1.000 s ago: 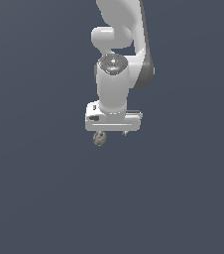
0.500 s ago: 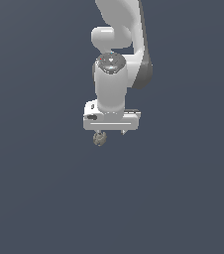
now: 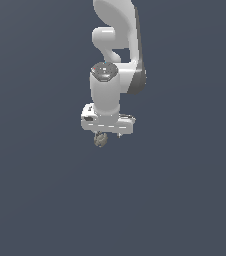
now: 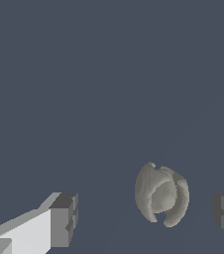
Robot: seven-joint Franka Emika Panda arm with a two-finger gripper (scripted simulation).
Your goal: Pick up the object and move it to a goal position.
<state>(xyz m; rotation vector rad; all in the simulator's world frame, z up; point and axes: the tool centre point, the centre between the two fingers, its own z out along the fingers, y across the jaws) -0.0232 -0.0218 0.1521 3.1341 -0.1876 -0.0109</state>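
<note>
The white, grey-jointed Panda gripper [image 3: 106, 134] hangs straight down over a plain dark slate-blue ground [image 3: 185, 200], and the small, roundish lump mottled in grey and tan-brown [image 3: 100, 139] sits directly beneath its palm, showing just under the white crossbar toward the exterior view's left end of it. In the wrist view the fingers stand wide apart: one dark grey fingertip pad [image 4: 64, 219] shows on one side and the other pad is only just in frame at the opposite edge, with the lump [image 4: 161, 194] in the gap between them and clear ground visible on both sides of it. So the gripper is open and holds nothing; neither pad touches the lump. The relation that matters is that the lump lies off-centre in that gap, nearer the pad at the frame's edge and well apart from the fully seen one, so a closing stroke would probably meet it on the near side first and nudge it before both pads bear. The lump looks slightly taller than wide, with ridged lobes, its longer axis running roughly across the closing line. Whether it rests on the ground or how high the fingertips stand above that ground cannot be told, and no goal marker is visible.
</note>
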